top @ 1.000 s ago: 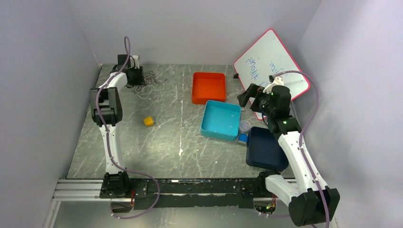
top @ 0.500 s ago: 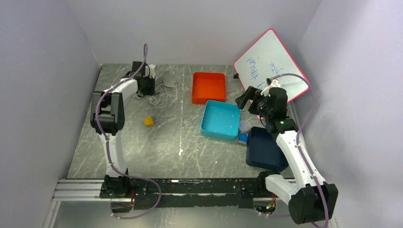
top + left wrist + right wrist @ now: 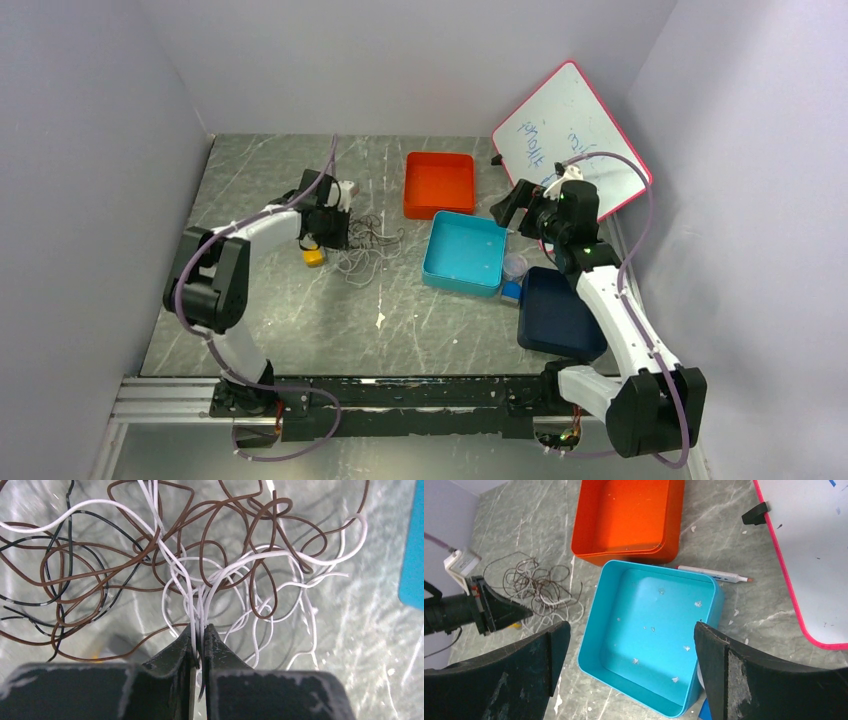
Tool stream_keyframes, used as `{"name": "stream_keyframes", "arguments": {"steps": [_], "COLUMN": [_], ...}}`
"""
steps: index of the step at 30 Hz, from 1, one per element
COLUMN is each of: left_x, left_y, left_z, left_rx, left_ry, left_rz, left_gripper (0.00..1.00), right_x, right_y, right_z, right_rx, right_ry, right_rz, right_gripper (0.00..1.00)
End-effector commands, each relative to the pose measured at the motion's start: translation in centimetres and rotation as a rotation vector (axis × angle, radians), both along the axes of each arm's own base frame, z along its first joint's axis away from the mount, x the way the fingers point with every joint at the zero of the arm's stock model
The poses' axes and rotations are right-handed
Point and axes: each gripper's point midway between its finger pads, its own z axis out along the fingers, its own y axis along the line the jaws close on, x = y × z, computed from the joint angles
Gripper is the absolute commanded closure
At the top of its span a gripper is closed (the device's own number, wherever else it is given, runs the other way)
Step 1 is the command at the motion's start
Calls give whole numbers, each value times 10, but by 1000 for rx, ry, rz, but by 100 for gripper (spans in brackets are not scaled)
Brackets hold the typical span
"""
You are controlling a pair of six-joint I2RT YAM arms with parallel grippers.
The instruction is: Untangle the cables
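The cables [image 3: 366,245] are a tangle of thin white, brown and black cords on the table left of the turquoise bin. In the left wrist view the cables [image 3: 210,565] spread out ahead of my left gripper [image 3: 200,632], which is shut on several white strands. In the top view my left gripper [image 3: 335,232] sits at the tangle's left edge. My right gripper [image 3: 631,645] is open and empty, high above the turquoise bin [image 3: 649,630]. It also sees the cables [image 3: 539,585] and the left gripper [image 3: 499,611].
An orange bin [image 3: 439,184] stands behind the turquoise bin [image 3: 464,252]. A dark blue bin [image 3: 555,315] lies at the right. A whiteboard [image 3: 570,135] leans at the back right, a marker [image 3: 714,575] beside it. A yellow cube [image 3: 314,257] lies under the left arm.
My left gripper has dragged the cables from the back left corner toward the table's middle, next to the yellow cube. The right arm has shifted slightly left.
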Motion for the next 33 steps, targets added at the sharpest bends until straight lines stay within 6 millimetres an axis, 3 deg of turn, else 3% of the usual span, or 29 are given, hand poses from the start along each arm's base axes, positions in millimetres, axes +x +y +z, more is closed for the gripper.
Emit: {"name": "stream_keyframes", "arguments": {"steps": [1,7,9,13,17,20,24,28,33], "left_x": [-32,-65,-61,-42,-26,-12,-2,-4,-10], "left_y": [-18,-14,-7,-2,12,37,67,85,87], "left_z": [17,31,43,88,121,135,134,121,107], "left_rx": [-56,-46,-50,-111,-130,-142,-156,-124,-196], "left_ry": [4,-15,-66,-196,-296,-341,-320,-266,-214], "left_rz": [-36,-12,53,122,165,228,320,446,617], "left_gripper": [91,88,78,58,48,44,45,46,48], "right_x": [6,7,7,7,8,8,9,10,11], "right_y": [3,6,7,10,9,7,7,8,10], "right_z": [6,1,0,1,4,4,4,2,-2], "right_rx": [27,42,53,74,74,66,64,66,75], "right_ry": [-25,-15,-10,-5,-9,-7,-5,1,14], "right_rz": [12,17,18,23,19,12,13,12,16], "right_gripper": [3,3,3,3,3,3,3,3,3]}}
